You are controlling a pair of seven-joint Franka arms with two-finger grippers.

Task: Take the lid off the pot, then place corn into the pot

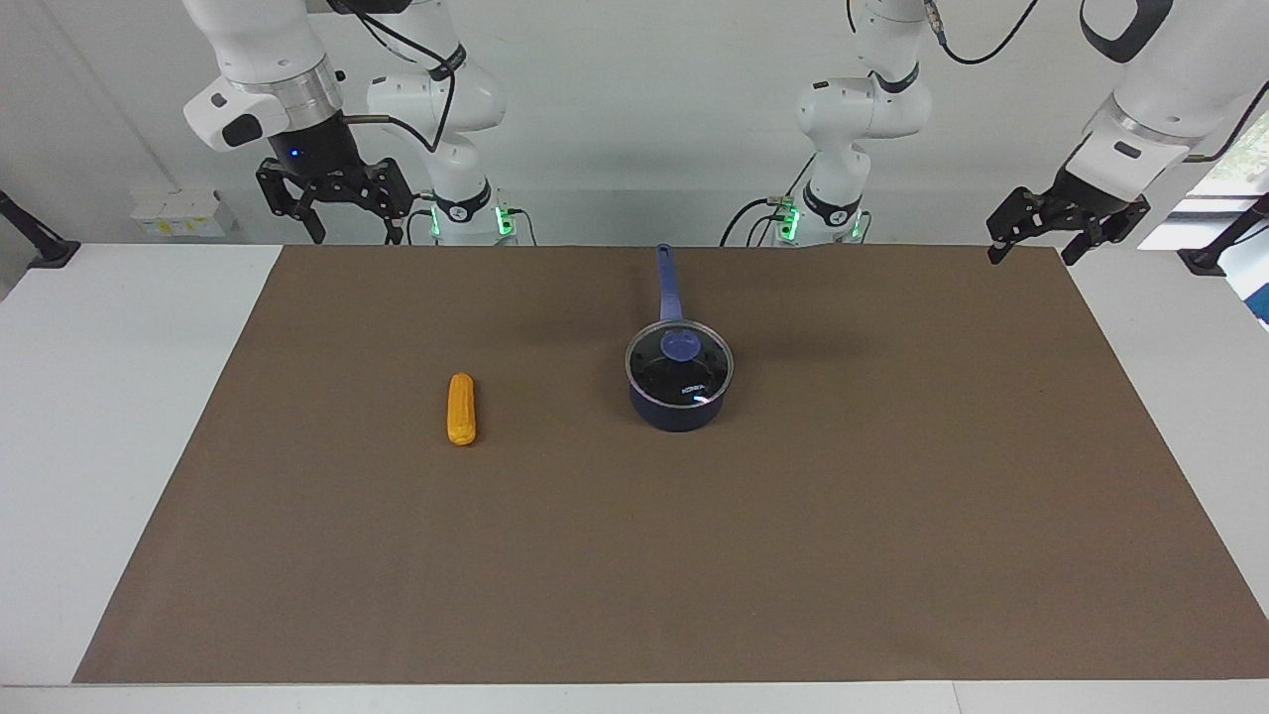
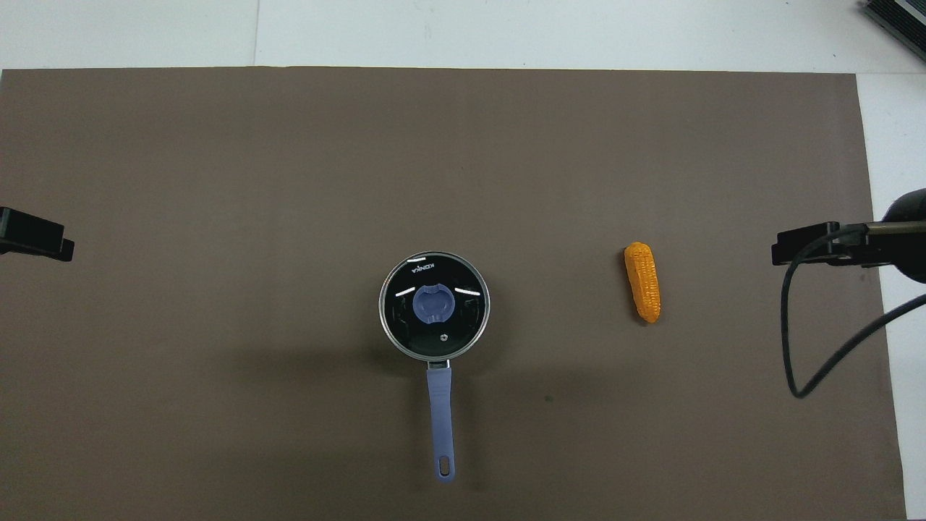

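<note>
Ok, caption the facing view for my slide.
Lidded pot and corn on the brown mat, both hands raised.

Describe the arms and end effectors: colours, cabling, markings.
Both arms have glossy white shells with black joint bands and loose black cables. The right end effector is black under a silver collar, showing a small blue light. The left end effector is black too. Green lights glow at both bases.

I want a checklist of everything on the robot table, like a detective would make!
Surface: brown mat on a white table.
Job's things: lid sits on the pot, handle toward the robots; corn lies beside it, toward the right arm's end.
Clutter: nothing seen.
Grippers: left gripper and right gripper wait raised, both open, empty.
Cables: black cable hangs by the right arm.
Surroundings: white wall.
</note>
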